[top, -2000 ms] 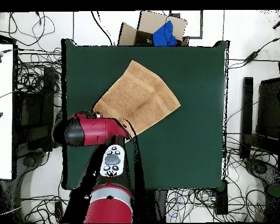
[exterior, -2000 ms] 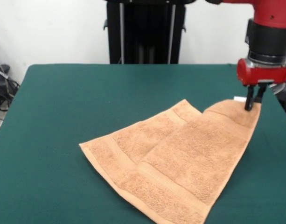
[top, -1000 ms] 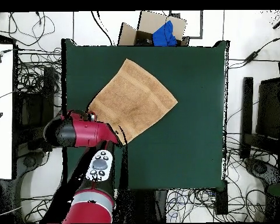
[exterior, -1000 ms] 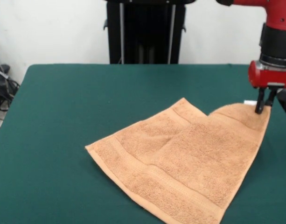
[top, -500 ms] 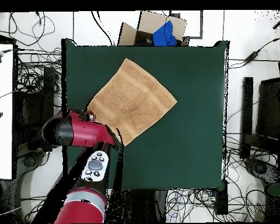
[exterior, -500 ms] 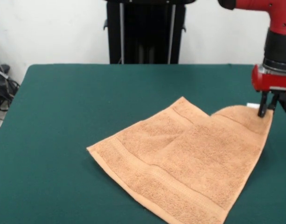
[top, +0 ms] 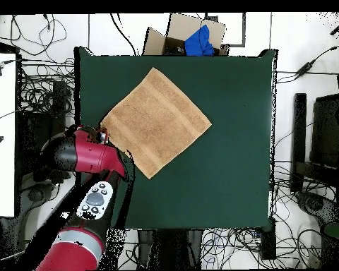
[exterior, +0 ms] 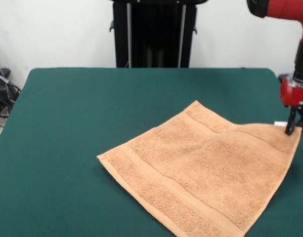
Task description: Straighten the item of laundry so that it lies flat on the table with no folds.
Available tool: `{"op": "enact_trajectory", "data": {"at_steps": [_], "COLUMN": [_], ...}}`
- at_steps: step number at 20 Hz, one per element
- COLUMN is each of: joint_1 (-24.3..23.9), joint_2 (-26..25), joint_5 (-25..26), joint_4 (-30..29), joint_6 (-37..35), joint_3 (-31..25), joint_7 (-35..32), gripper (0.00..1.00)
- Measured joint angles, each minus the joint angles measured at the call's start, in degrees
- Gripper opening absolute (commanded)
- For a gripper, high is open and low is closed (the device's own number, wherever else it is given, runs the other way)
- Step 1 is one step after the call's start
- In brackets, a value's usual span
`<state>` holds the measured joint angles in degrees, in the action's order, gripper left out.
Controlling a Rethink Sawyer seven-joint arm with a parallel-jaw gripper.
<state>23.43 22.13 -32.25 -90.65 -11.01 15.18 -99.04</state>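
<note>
One table [exterior: 82,98], dark green, fills both views and carries a single towel [exterior: 200,173], which lies as a diamond toward the front view's right and near side. Nearly all of the towel rests flat; only the corner near the right table edge is raised, with a shallow ridge running from it back into the cloth. That corner, beside a white tag [exterior: 280,123], is clamped between the closed fingers of the gripper [exterior: 293,129], which hangs from the red arm [top: 87,157]. From the gripper the towel spreads away toward the table's middle, along its corner-to-corner diagonal, so further tension would have to pull outward toward the table edge, where a strip of surface remains. Ample bare felt lies on the towel's other three sides. Judged from this, lowering and letting go of the corner should finish the flattening
</note>
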Motion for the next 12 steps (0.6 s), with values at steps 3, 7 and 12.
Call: {"op": "enact_trajectory", "data": {"at_steps": [3, 7, 12], "joint_1": [1.09, 2.86, 3.19], "joint_2": [-1.02, -2.91, -4.04], "joint_5": [-1.74, -5.24, -7.64], "joint_4": [1.04, 3.09, 4.58], "joint_6": [-0.01, -0.01, 0.0], "joint_3": [1.13, 3.37, 4.42], "joint_7": [-0.28, -1.54, -3.6], "gripper": [0.0, 0.0, 1.0]}}
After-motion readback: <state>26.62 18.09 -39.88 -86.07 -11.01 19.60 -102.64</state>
